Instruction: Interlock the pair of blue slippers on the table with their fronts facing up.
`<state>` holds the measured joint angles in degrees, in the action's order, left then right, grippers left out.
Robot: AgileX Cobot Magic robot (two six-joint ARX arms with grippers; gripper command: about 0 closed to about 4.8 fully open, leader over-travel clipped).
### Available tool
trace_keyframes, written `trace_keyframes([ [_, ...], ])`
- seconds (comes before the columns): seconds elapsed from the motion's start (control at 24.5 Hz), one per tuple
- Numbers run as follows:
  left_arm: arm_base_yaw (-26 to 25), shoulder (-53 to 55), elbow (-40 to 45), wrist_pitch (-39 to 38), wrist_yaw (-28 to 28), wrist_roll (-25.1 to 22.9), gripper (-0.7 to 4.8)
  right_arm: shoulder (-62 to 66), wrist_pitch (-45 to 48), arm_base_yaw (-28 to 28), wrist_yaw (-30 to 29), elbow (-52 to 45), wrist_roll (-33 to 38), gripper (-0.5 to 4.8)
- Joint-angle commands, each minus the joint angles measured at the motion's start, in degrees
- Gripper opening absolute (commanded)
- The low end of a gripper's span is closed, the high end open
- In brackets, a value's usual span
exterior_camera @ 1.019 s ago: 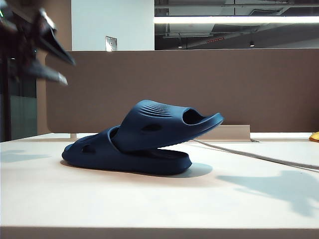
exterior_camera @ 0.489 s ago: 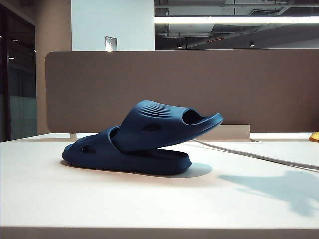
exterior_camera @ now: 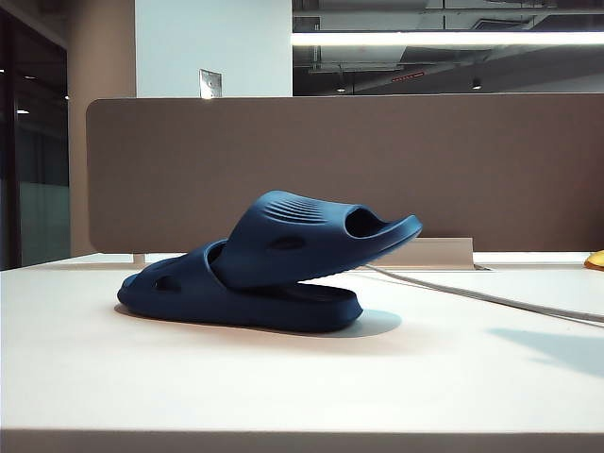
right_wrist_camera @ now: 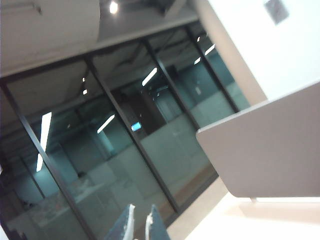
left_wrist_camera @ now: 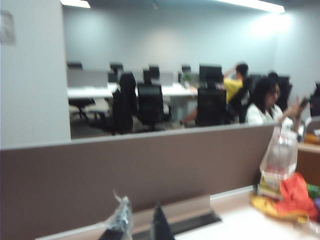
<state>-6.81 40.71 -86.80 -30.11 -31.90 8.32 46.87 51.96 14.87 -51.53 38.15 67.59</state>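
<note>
Slippers of dark navy moulded foam [exterior_camera: 269,264] sit interlocked on the wide white matte worktop [exterior_camera: 283,387] in my exterior view: one lies flat on its sole, the other is slotted through its strap and tilts up toward the right, ribbed strap uppermost, oval side holes showing. Behind the pair stands a brown-grey divider panel [exterior_camera: 377,170], and a pale cable [exterior_camera: 472,294] trails across the surface to the right of them.

Neither arm appears in that view. My left wrist camera looks level over the divider into an office (the picture is soft), with the left pincer [left_wrist_camera: 140,222] at the frame's edge, its two tips near each other with a narrow gap, gripping nothing. My right wrist camera is tilted toward dark glass walls and ceiling lights; the right pincer [right_wrist_camera: 140,224] shows two tips almost together, also empty. Both hang well clear of the slippers.
</note>
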Motion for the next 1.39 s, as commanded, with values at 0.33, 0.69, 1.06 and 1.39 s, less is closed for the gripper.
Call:
trace_keyframes([
  [0.33,0.7,-7.0,3.3,-0.5,5.0,8.9,0.48,-11.0,-1.5,1.8,1.7,8.1,14.2,-0.06],
  [0.69,5.4,-15.8,15.8,-0.7,7.7,6.5,-0.04,-42.2,-71.5,-2.7,14.4,8.3,-33.3,-0.06],
  [1.06,7.2,-23.6,29.3,-1.1,10.3,2.2,-0.04,-46.6,-96.8,-9.0,27.6,9.1,-56.1,-0.06],
  [1.39,7.2,-27.1,44.5,0.8,10.3,-1.1,-0.04,-46.6,-93.5,-11.7,36.8,1.0,-58.7,-0.06],
])
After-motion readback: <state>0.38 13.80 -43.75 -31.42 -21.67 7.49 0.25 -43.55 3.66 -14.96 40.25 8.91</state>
